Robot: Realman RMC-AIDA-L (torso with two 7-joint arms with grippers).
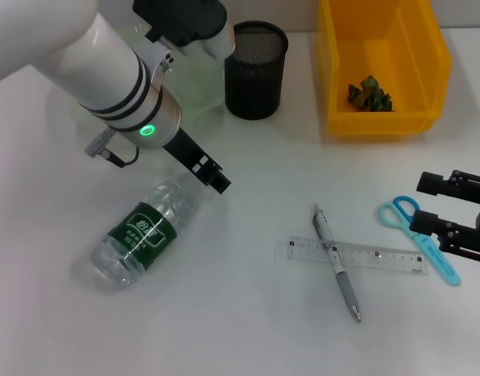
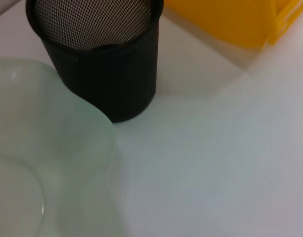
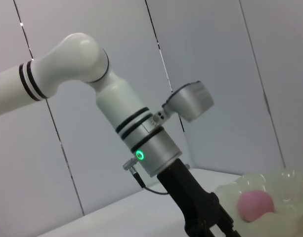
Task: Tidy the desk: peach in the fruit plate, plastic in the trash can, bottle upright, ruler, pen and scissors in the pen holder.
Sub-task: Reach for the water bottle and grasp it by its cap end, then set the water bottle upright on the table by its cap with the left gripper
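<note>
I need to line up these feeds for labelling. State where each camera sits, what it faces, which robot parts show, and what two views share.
Head view: high on the robot, looking down at the white desk; the left end effector hangs by the lying clear plastic bottle, the right end effector by the blue scissors.
Left wrist view: low, facing the black mesh pen holder; no robot parts.
Right wrist view: faces sideways at the white left arm.
Shared: the pen holder and yellow plastic bin appear in head and left wrist views.

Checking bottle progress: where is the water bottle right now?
In the head view, the water bottle lies on its side at the table's left, just below the left pincer.
</note>
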